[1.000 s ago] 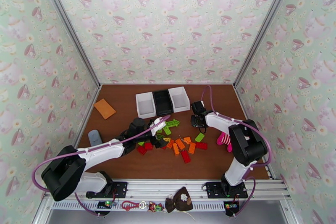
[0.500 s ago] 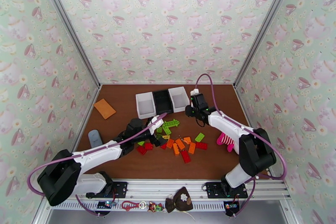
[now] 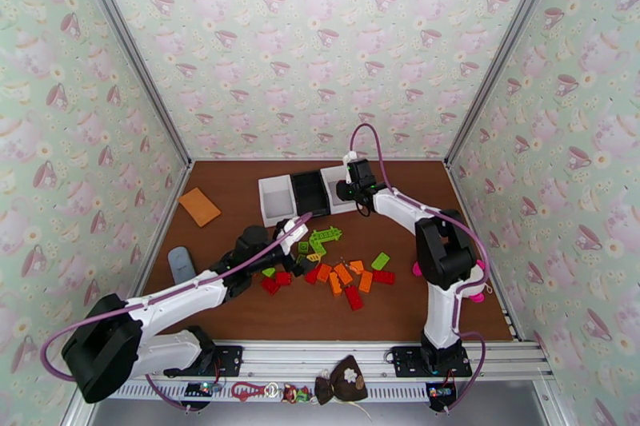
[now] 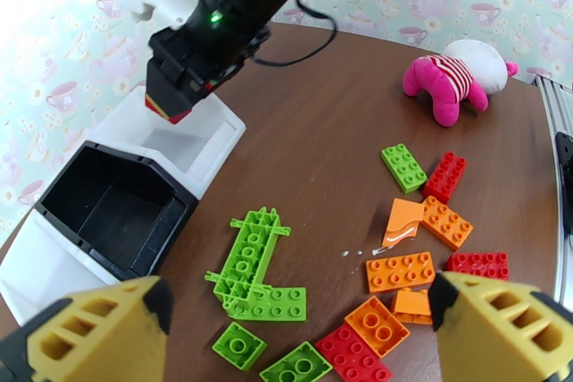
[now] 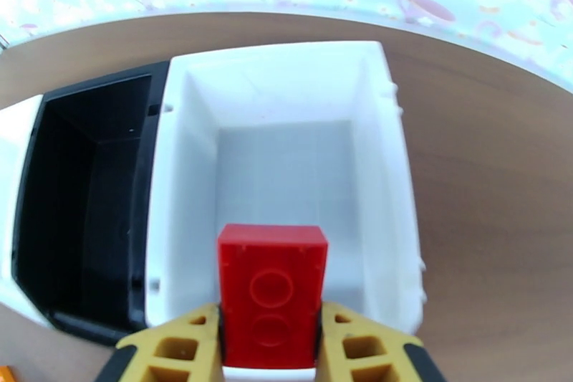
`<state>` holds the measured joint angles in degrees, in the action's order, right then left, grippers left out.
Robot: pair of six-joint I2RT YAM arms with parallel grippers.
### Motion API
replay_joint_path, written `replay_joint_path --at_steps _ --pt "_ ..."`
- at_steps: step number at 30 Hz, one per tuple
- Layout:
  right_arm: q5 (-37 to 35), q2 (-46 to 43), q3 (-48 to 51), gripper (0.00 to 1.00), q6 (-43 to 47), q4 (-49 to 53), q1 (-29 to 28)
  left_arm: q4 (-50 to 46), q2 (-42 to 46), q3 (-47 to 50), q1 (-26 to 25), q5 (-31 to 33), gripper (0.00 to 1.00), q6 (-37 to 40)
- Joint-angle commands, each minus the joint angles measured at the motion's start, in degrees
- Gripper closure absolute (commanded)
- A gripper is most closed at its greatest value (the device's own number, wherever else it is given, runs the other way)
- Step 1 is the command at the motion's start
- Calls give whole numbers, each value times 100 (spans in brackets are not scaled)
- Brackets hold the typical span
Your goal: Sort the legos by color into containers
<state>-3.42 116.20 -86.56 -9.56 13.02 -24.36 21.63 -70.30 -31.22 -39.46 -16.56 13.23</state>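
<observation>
Legos [image 3: 352, 276] in red, orange and lime green lie scattered on the brown table [image 3: 240, 308] nearest the arm bases, with no colour gathered apart from the others. The left gripper [image 4: 297, 299] hangs just above the near-left part of that heap, its yellow fingers [image 4: 100, 337] spread wide and holding nothing; green pieces lie right under it, red and orange ones just to its right. Farther back stand the three containers side by side: the left white bin [image 3: 276, 200], the black bin [image 3: 310, 194] and the right white bin [image 5: 387, 125]. All three look bare inside as far as the views reach. Over the near edge of the right white bin the right gripper [image 5: 268, 326] is pinching a red brick [image 5: 272, 283] between its pads, the brick held above the bin's opening and not yet let go. By my reading the sorting has barely begun: this red brick would be the first piece delivered, and every other brick has yet to be picked up and binned by colour.
</observation>
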Motion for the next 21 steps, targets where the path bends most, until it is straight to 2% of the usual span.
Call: replay_joint_path --at_steps 1,3,4,8,11,13,17,21 --pt "70 156 -340 67 170 -63 -16 -37 86 72 -20 113 0 -111" --pt "72 35 -314 61 180 -117 -8 -65 115 73 -20 152 0 -135" --pt "85 -71 -258 55 182 -162 -9 -65 143 73 -27 182 0 -165" --pt "256 -584 60 35 165 -236 -10 -133 299 64 -39 1571 0 -1037" --pt "420 -1077 504 25 173 -372 -11 -952 459 -234 -66 2454 0 -1469" --pt "515 -1418 814 21 209 -428 -15 -1502 491 -427 -73 2785 0 -1616" --pt "757 -2138 1458 11 286 -421 -9 -2273 416 -738 -67 3079 0 -1806" --pt "960 -2778 1990 3 294 -219 -13 -2699 236 -973 -49 2886 0 -1909"
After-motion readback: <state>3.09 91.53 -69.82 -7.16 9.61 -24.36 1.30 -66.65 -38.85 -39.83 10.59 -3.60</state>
